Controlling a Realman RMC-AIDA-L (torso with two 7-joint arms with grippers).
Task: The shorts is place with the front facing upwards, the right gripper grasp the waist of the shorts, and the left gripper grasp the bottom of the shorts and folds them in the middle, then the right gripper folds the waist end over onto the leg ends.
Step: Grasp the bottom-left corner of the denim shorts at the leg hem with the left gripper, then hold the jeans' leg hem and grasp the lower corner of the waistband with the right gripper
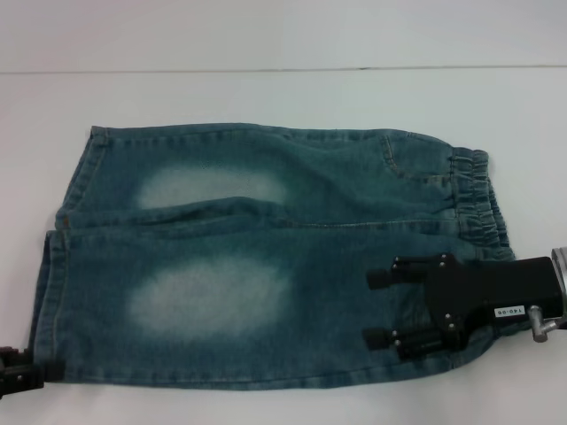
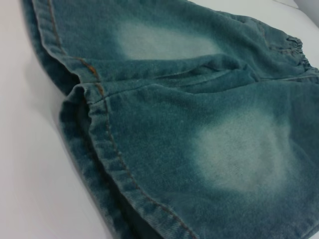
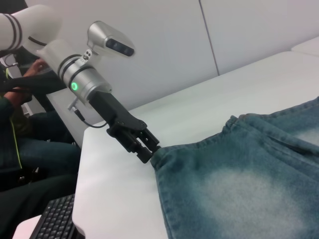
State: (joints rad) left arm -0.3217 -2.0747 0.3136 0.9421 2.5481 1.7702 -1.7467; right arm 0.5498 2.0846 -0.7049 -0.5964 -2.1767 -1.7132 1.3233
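Note:
The blue-green denim shorts [image 1: 266, 257] lie flat on the white table, with the crinkled waist [image 1: 478, 199] at the right and the bottom of the shorts [image 1: 49, 292] at the left. My right gripper [image 1: 379, 308], black with a white label, is open above the near leg, just inward of the waist. My left gripper [image 1: 13, 376] is at the near left corner. In the right wrist view the left gripper [image 3: 149, 148] has its fingers apart at the corner of the hem. The left wrist view shows the stitched leg ends [image 2: 107, 154] close up, without fingers.
The white table [image 1: 266, 97] extends beyond the shorts on the far side and to the left. Past the table's left end, the right wrist view shows a seated person [image 3: 20, 134] and a black keyboard [image 3: 55, 219].

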